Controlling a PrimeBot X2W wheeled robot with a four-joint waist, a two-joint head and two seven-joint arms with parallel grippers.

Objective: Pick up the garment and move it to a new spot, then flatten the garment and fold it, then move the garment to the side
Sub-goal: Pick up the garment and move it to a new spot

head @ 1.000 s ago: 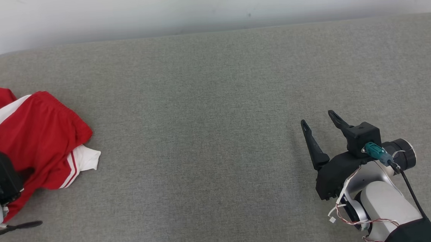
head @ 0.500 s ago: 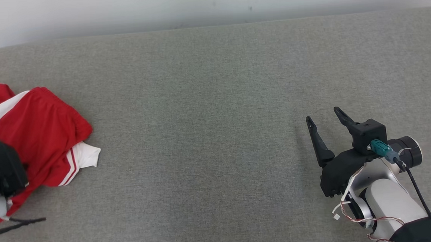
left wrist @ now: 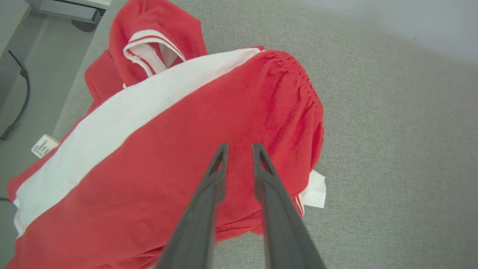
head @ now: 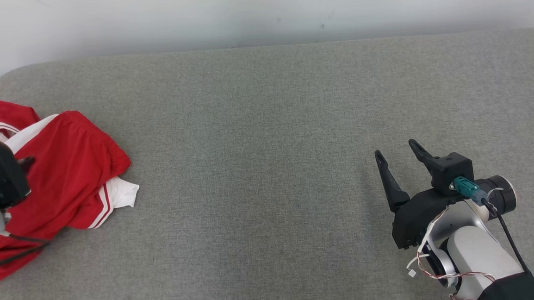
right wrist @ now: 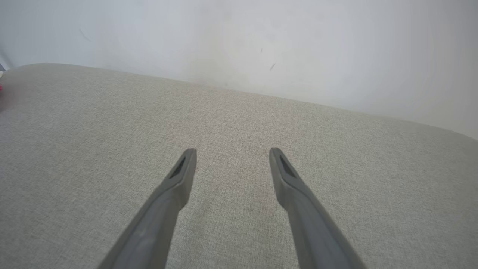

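At the left end of the grey desk [head: 259, 169]: crumpled red-and-white garment [head: 73, 166]. Left gripper [left wrist: 239, 146] right over it, fingers nearly together, tips at the red cloth; can't tell if they pinch it. Right gripper [head: 394, 147] well apart over bare desk, fingers spread.

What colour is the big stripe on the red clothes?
White. The stripe runs across the red garment; the left wrist view shows it best.

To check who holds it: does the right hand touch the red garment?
Apart. The head view shows a wide stretch of grey surface between the right hand and the garment at the far left.
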